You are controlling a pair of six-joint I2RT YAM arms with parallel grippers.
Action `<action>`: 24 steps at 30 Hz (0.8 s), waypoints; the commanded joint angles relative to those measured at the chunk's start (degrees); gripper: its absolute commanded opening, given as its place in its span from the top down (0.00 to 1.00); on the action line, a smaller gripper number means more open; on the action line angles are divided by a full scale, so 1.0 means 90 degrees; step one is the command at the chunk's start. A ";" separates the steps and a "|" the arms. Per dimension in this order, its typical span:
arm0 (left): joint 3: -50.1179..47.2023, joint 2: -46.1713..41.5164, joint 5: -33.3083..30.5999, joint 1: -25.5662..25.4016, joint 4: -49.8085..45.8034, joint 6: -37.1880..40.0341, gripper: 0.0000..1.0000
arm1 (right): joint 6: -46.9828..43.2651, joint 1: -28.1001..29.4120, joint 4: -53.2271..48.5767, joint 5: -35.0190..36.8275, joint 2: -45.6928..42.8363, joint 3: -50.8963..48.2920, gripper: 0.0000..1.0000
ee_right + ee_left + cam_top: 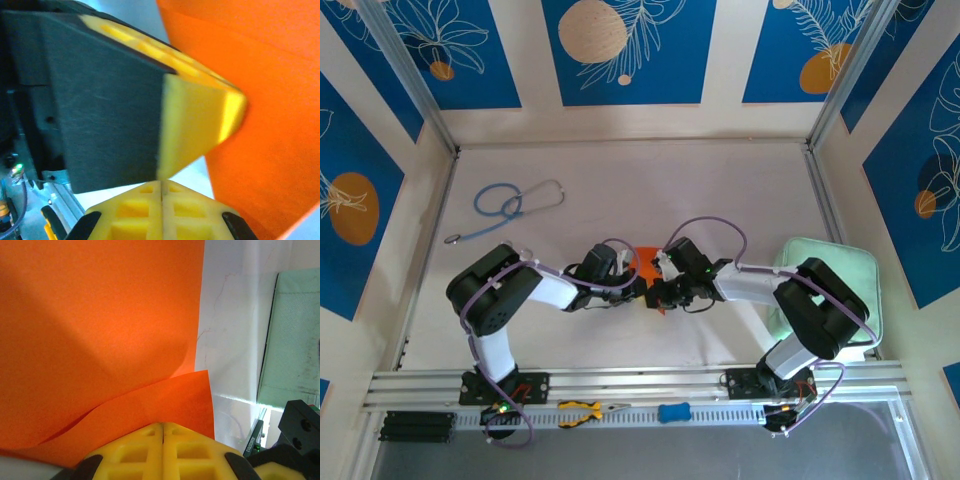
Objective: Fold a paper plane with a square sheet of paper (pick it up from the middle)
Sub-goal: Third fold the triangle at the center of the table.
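The work is at an early fold, judging by how things lie; the thin, bright orange square sheet of paper (648, 259) sits in the middle of the pale grey tabletop (720, 190), between the two arms where they meet, and no dart shape or centre crease can be made out.

In the left wrist view, the left hand (162, 425) has its yellow fingers pressed together; the sheet's near flap curls up off the flat layer and runs down to the fingertips, so it appears to be pinching that edge. The right hand (161, 183) is also pressed together; it sits just beside the left hand's finger, with the orange paper to one side, and whether any paper lies between its own fingers cannot be told.

The sheet looks plain and unmarked; one layer lies broad and smooth, while the lifted flap bows in a soft curve, not yet creased.

The next move probably calls for carrying the held edge across so the edges line up, then pressing a sharp crease; the paper is limp, so a slip or skewed fold is the risk.
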 commanded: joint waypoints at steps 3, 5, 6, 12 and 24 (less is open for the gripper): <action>0.0008 0.0128 -0.0172 0.0031 -0.0561 0.0193 1.00 | 0.0021 -0.0062 -0.0428 0.0175 0.0067 -0.0065 0.97; -0.0002 0.0128 -0.0178 0.0034 -0.0568 0.0200 1.00 | 0.0061 -0.0086 -0.0434 0.0188 0.0032 -0.0184 0.97; -0.0002 0.0118 -0.0169 0.0039 -0.0574 0.0195 1.00 | 0.0098 -0.0097 -0.0428 0.0195 0.0003 -0.0259 0.97; -0.0002 0.0128 -0.0186 0.0033 -0.0584 0.0195 1.00 | 0.0356 -0.0154 -0.0291 0.0192 -0.0193 -0.0660 0.97; -0.0031 0.0109 -0.0190 0.0049 -0.0572 0.0195 1.00 | 0.0533 -0.0224 -0.0219 -0.0174 -0.0857 -0.0699 0.96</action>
